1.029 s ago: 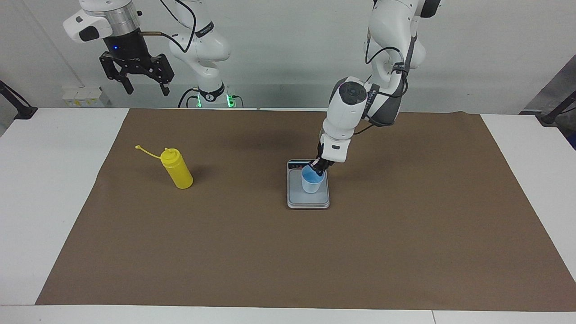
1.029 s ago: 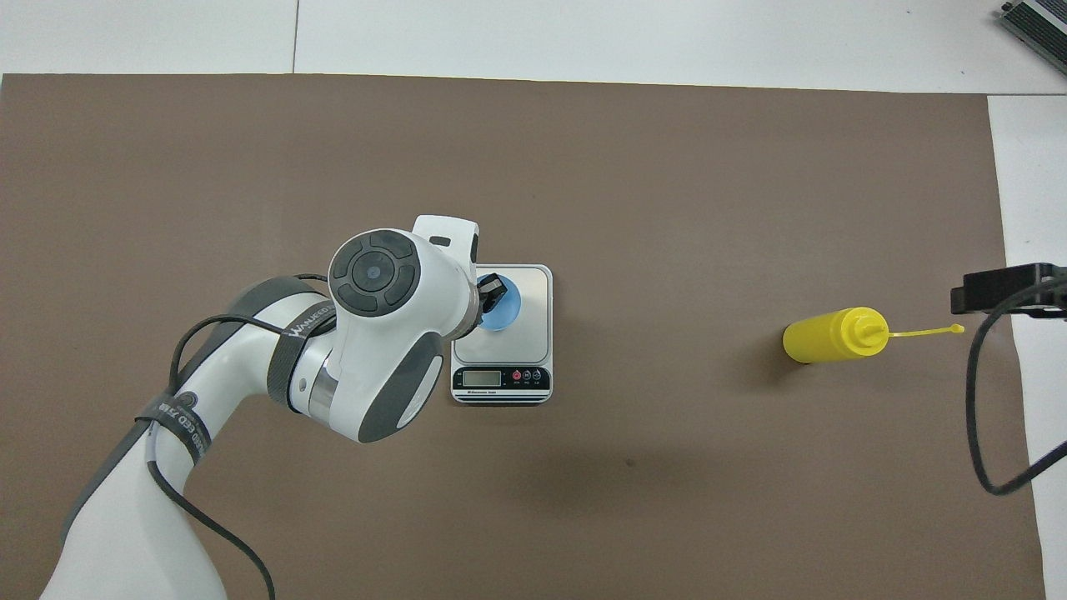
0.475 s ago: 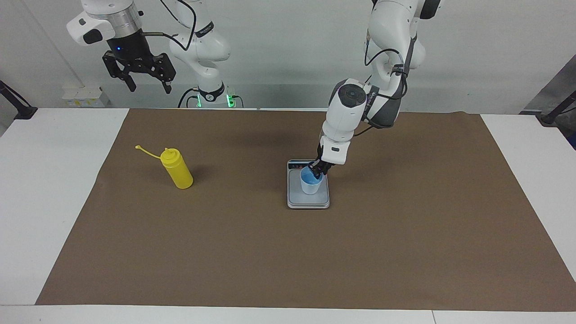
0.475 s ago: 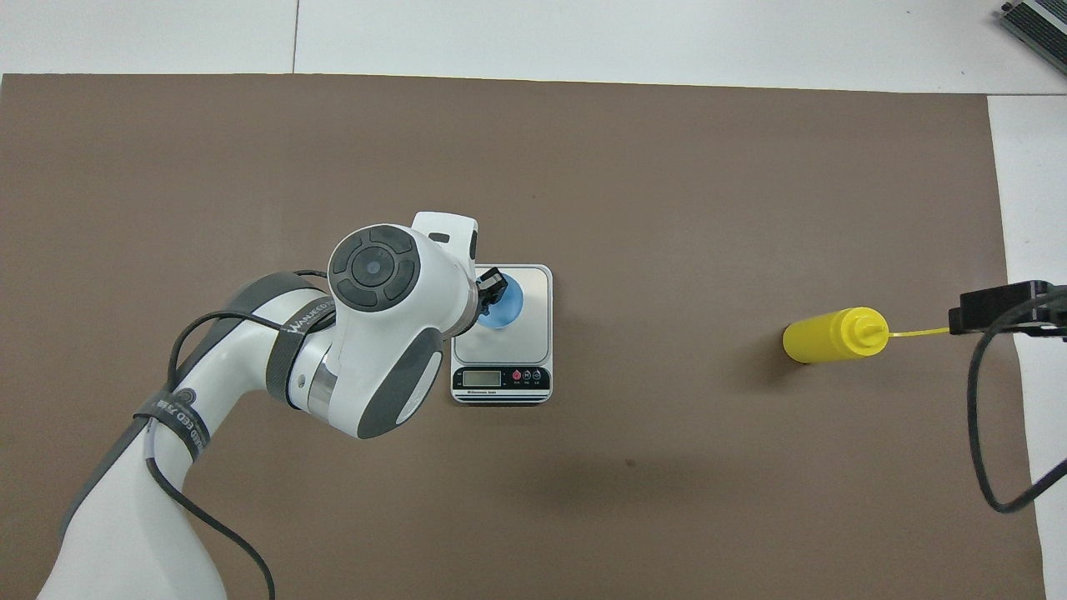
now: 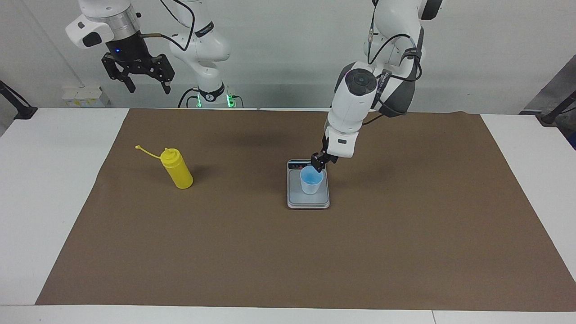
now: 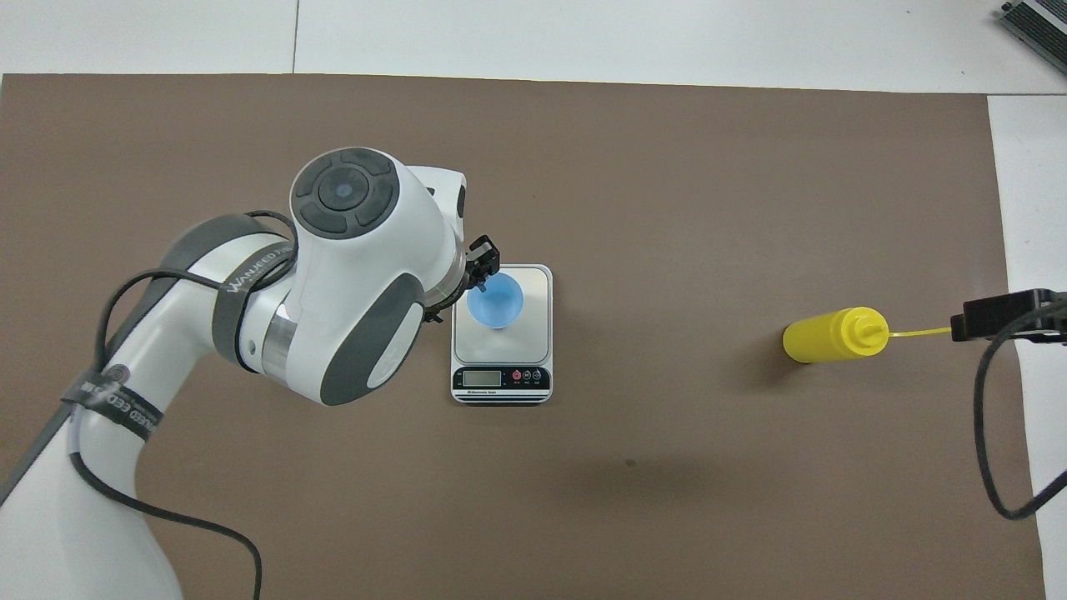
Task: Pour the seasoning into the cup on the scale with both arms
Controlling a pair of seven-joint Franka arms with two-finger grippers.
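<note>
Two arms, three task items, one brown mat (image 5: 288, 252) on a white tabletop (image 5: 49, 180).

Item 1: scale (image 5: 308, 198), flat, near the middle of the mat, display strip at the end nearer the robots. Set centrally, by my reading, so that either arm can reach it.

Item 2: cup (image 5: 311, 181), light blue, upright on the weighing plate, mouth up, nothing visible inside. Its position suits the task: ready to receive and be weighed.

Item 3: bottle (image 5: 177, 168) of seasoning, yellow, upright on the mat toward the right arm's end of the tabletop, well apart from the scale, nozzle bare and the cap hanging out on its strap away from the scale. Uncapped, it looks ready to pour once lifted.

Left end effector (image 5: 319, 162): just above the cup's rim on the side nearer the robots, clear of the cup and gripping nothing; its fingers stand partly apart. Judged to be the placing arm, its part with the cup done.

Right end effector (image 5: 145, 83): high in the air over the tabletop's edge at its own end, fingers apart, empty, not yet down to the bottle. Judged next in turn, since fetching the bottle falls on its side.
</note>
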